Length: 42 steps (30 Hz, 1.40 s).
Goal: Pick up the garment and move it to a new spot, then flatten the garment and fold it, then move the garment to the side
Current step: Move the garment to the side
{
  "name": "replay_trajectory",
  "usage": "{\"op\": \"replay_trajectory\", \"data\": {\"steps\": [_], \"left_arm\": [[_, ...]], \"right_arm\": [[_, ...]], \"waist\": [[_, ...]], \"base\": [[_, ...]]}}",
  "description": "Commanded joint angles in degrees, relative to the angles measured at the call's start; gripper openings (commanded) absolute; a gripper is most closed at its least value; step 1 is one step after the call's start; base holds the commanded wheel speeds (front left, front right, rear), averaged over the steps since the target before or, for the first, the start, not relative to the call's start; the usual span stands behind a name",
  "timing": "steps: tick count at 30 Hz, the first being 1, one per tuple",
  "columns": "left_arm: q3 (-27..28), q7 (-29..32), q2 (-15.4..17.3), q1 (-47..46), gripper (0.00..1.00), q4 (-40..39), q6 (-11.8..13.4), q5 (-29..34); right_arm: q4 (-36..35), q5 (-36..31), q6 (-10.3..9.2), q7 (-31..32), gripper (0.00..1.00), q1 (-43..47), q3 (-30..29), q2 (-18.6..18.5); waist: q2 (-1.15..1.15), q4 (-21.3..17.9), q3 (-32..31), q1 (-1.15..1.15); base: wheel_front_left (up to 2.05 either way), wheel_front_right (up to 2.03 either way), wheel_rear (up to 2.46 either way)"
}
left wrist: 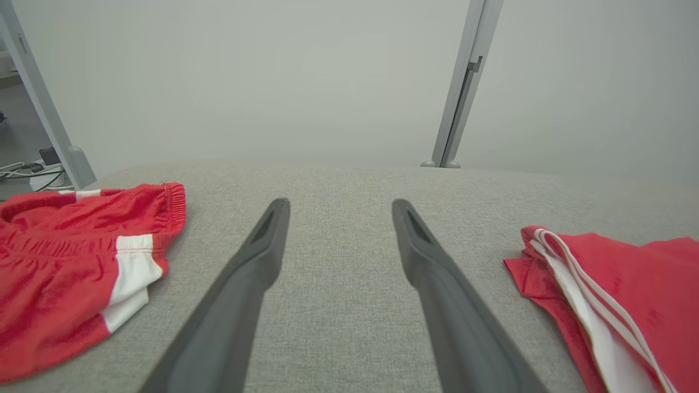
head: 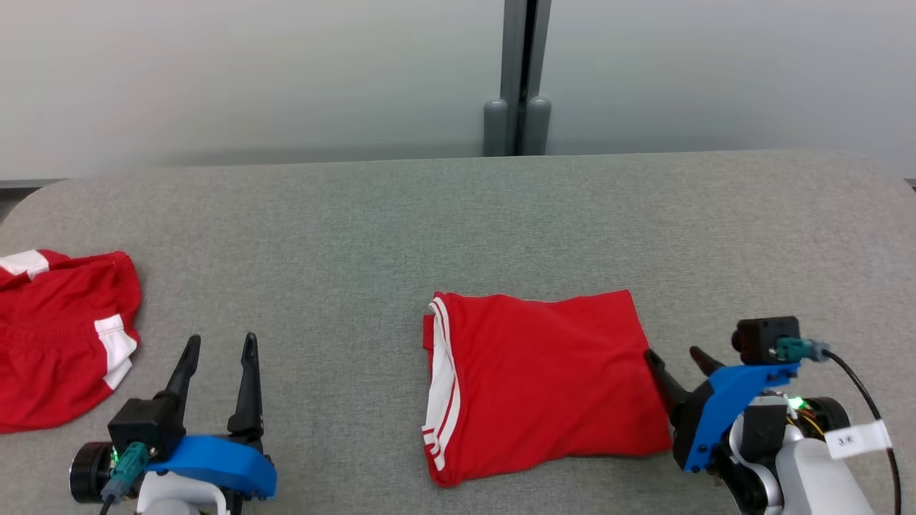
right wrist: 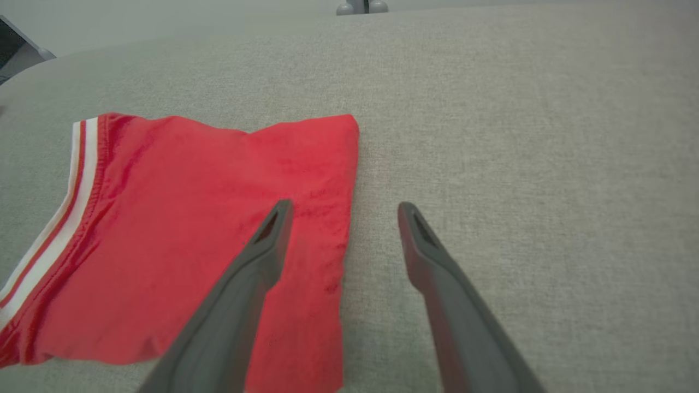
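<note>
On the grey surface [head: 458,214], the folded red garment [head: 544,379] lay right of centre. The right claw [head: 671,352] stood open at its right edge, one finger over the cloth. The left claw [head: 221,338] stood open and empty near red shorts [head: 57,343] at the far left.

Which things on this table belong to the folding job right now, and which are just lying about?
In the job: folded red garment, white-striped; right gripper, open at its right edge; left gripper, open over the bare table.
Lying about: red shorts with white panels, at the table's left end; grey post behind.
</note>
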Motion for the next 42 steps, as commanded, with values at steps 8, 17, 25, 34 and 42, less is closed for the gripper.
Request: {"op": "replay_trajectory", "data": {"steps": [8, 17, 25, 34, 42], "left_arm": [[0.3, -0.3, -0.1, -2.0, 1.0, -1.9, -0.5, 1.3], [0.9, -0.3, -0.8, -1.8, 1.0, -2.9, -0.6, 1.8], [1.7, -0.3, -1.4, -3.5, 1.0, -4.7, -1.2, 2.1], [2.8, -0.3, -0.6, -8.5, 1.0, -10.5, -1.2, 4.0], [2.5, -0.3, 0.0, -14.2, 1.0, -14.4, -1.8, 5.9]], "right_arm": [[11.1, 2.1, 0.03, 3.0, 1.0, -5.4, -0.9, -0.1], [18.6, 6.2, 0.09, 5.4, 0.04, -7.9, 5.5, 0.3], [15.9, 0.3, -0.04, 5.7, 0.0, -15.3, 10.0, -6.8], [11.0, -2.4, 0.01, 4.1, 0.0, -32.3, 13.0, -19.8], [11.4, -4.4, 0.0, 3.7, 0.0, -40.5, 9.6, -28.7]], "waist": [[-0.01, 3.1, 2.1, -0.01], [-0.01, 4.0, 3.3, -0.01], [-0.01, 3.2, 7.1, -0.01], [-0.01, -0.9, 17.7, -0.01], [-0.01, -4.9, 25.9, -0.01]], "base": [[0.0, 0.0, 0.0], [0.0, 0.0, 0.0], [0.0, 0.0, 0.0], [0.0, 0.0, 0.0], [0.0, 0.0, 0.0]]}}
